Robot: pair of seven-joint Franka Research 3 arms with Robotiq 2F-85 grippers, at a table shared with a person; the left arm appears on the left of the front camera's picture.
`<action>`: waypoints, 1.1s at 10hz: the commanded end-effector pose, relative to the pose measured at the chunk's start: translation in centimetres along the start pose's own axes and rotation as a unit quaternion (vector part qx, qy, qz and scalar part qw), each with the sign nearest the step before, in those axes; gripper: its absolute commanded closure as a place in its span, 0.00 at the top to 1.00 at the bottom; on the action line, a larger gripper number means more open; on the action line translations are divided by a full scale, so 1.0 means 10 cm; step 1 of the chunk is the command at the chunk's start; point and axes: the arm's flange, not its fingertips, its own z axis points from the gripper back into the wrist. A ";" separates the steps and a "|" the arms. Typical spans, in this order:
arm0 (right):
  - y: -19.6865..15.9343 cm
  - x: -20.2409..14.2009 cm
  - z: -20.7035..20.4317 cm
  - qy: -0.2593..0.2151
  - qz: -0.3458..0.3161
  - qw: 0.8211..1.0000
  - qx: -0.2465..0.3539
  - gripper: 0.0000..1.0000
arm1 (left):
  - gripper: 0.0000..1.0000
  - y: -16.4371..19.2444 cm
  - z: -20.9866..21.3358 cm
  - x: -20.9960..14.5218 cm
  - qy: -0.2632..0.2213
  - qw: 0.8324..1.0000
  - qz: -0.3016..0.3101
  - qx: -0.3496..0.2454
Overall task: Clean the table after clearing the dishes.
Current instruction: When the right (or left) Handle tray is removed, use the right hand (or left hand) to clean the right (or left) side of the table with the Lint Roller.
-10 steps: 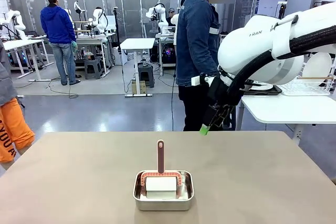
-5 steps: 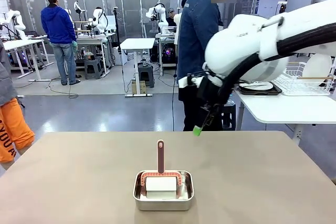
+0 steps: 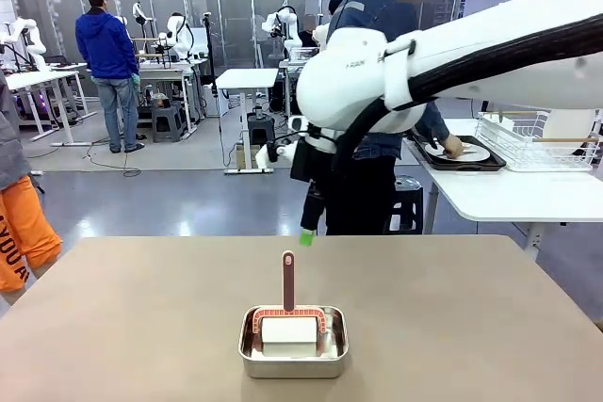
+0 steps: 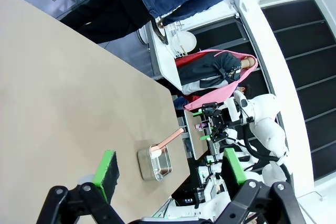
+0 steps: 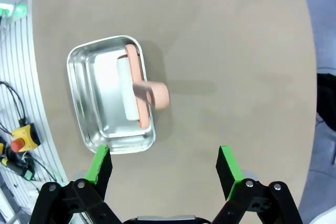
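The large matte beige-brown table (image 3: 141, 308) carries a small rectangular steel pan (image 3: 292, 344) close to the middle of its near edge. In the pan sits a white-padded scrubber with an upright reddish-brown handle (image 3: 288, 280). The right gripper (image 5: 163, 165) hangs above the table towards its far edge, green-padded jaws wide apart and empty, and the left gripper (image 4: 170, 169) is likewise spread with nothing between its fingers. One round white plate (image 3: 466, 152) lies on a dark brown tray (image 3: 480, 166) on the smaller white side table (image 3: 509, 195) beyond the far right corner, with the person's hand (image 3: 454, 146) on it.
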 end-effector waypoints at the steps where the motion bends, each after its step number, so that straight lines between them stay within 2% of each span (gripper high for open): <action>1: -0.09 0.24 -0.10 0.029 0.038 0.999 0.016 1.00 | 1.00 -0.01 0.03 -0.02 0.004 1.000 -0.003 -0.005; 6: -0.09 0.51 -0.53 0.093 0.087 0.988 0.085 1.00 | 1.00 -0.01 0.03 -0.02 0.004 1.000 -0.003 -0.005; 11: -0.11 0.57 -0.87 0.106 0.097 0.981 0.129 1.00 | 1.00 -0.01 0.03 -0.02 0.004 1.000 -0.003 -0.005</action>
